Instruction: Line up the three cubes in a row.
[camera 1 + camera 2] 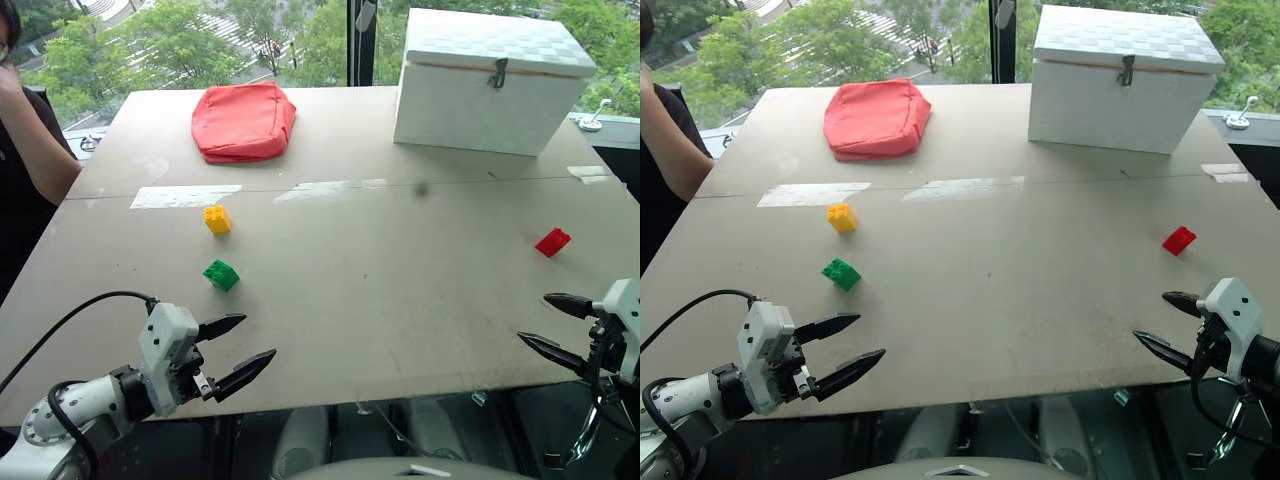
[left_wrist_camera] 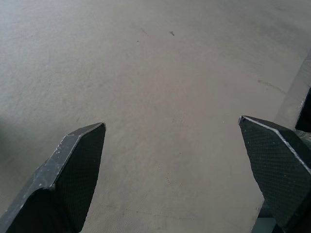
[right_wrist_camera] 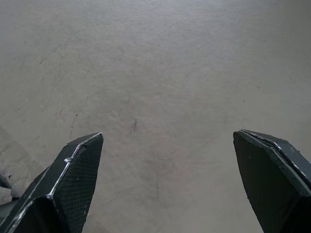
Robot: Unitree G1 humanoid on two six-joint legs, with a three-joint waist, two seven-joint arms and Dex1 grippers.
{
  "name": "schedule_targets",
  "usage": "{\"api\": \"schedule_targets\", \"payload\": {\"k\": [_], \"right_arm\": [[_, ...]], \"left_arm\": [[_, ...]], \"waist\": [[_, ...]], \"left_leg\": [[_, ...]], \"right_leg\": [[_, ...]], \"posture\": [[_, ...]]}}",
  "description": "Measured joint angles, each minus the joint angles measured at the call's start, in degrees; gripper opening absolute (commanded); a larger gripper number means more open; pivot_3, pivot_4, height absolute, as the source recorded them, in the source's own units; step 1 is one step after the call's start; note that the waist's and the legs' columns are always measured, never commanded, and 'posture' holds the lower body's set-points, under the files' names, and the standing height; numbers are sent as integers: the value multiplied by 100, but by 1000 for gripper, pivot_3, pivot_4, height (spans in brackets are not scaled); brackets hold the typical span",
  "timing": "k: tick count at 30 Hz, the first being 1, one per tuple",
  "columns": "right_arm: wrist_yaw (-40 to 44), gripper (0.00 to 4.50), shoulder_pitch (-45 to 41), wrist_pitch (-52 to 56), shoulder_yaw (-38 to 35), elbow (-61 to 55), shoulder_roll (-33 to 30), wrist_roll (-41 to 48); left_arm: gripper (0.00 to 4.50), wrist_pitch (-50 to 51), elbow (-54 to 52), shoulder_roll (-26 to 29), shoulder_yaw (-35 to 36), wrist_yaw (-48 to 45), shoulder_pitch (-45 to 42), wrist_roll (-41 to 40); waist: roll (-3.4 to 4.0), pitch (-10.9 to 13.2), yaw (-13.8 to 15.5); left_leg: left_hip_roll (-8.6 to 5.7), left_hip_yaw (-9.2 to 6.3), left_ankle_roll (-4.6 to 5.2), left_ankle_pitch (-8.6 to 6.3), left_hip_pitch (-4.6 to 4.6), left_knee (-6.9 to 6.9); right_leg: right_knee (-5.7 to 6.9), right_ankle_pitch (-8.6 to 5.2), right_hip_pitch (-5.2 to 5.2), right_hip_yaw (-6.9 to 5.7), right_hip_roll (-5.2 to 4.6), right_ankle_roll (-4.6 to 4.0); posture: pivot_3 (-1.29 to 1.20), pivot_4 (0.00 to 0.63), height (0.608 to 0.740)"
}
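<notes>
Left end effector [image 1: 234, 350] released | right end effector [image 1: 552, 324] released | yellow brick [image 1: 217, 219], green brick [image 1: 221, 274], red brick [image 1: 552, 241]: likely light, rigid, slippery plastic | grasp flat opposing sides, below studs

Items on the table [image 1: 400, 300], by count: three toy bricks, namely one yellow brick [image 1: 217, 219], one green brick [image 1: 221, 274] and one red brick [image 1: 552, 241]; one red fabric pouch [image 1: 243, 121]; one white box [image 1: 490, 80]. Two pincers: left pincer [image 1: 245, 344], right pincer [image 1: 545, 324]. One person [image 1: 25, 160] at the table's edge.
</notes>
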Motion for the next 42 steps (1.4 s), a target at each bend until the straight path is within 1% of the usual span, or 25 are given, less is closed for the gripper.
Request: {"api": "schedule_targets", "payload": {"k": [4,5,8,10,15,17,18,22,24,27,31,33,42], "right_arm": [[-123,4390,-143,2,36,3,0,-38],[-220,4390,-306,7,103,9,0,-81],[-280,4390,-361,-9,140,39,1,-129],[-499,4390,-555,27,139,118,90,-117],[-970,4390,-1084,412,99,73,227,294],[-1071,4390,-1272,623,64,57,200,473],[-1110,4390,-1370,735,40,49,134,555],[-1031,4390,-1657,1260,49,101,-674,614],[-956,4390,-1887,1586,157,288,-1244,563],[-860,4390,-2403,1671,523,717,-1869,262],[-739,4390,-2963,1651,973,1065,-2018,99],[-739,4390,-3079,1573,1187,1136,-2114,-86],[-586,4390,-3094,1564,1295,1222,-2117,-278]], "left_arm": [[4500,71,-8,-55,-35,122,-246,-67],[4500,158,-63,-187,-75,334,-531,-185],[4500,211,-231,-252,-159,540,-716,-288],[4500,467,-228,-469,-254,954,-1124,-539],[4500,987,-346,-563,-327,1646,-1801,-1174],[4500,1111,-384,-499,-348,1702,-1955,-1344],[4500,1166,-413,-415,-374,1694,-2019,-1398],[4500,1213,-507,25,-458,1360,-2085,-1454],[4500,1196,-566,365,-504,1036,-2086,-1375],[4500,1130,-595,552,-620,727,-2173,-1305],[4500,1074,-604,556,-754,637,-2284,-1255],[4500,1052,-610,548,-828,639,-2290,-1242],[4500,940,-654,434,-935,647,-2215,-1049]], "waist": [[1,2,4],[0,1,6],[-5,-2,6],[-3,1,8],[-3,1,5],[-3,1,4],[-3,1,4],[0,3,4],[0,4,2],[0,3,-1],[0,5,-1],[1,6,-1],[0,6,4]], "left_leg": [[0,-1,0,0,-1,0],[0,-5,0,0,0,3],[0,-4,0,0,2,3],[-1,-6,0,0,-1,3],[-1,-6,0,0,3,4],[-1,-5,0,0,3,4],[-2,-5,1,1,3,4],[-4,-1,1,1,4,4],[-3,3,1,1,6,4],[-3,7,1,1,8,3],[-3,6,1,1,0,2],[-3,7,1,1,-2,2],[-3,6,1,1,-1,3]], "right_leg": [[-1,0,0,-1,1,1],[-1,0,2,-3,2,1],[-1,0,5,-3,2,1],[-1,1,4,-3,7,0],[8,1,6,1,10,0],[8,1,6,1,11,0],[8,1,5,2,11,0],[9,1,4,5,11,-1],[8,1,3,7,11,-1],[7,1,3,8,10,-1],[5,1,-1,6,11,-1],[4,1,-2,7,11,-1],[2,1,-1,7,11,0]], "posture": [[0,150,740],[0,150,740],[0,150,740],[0,150,740],[0,150,740],[0,150,740],[0,150,740],[0,150,740],[0,150,740],[0,150,740],[0,150,740],[0,150,740],[0,150,740]]}}
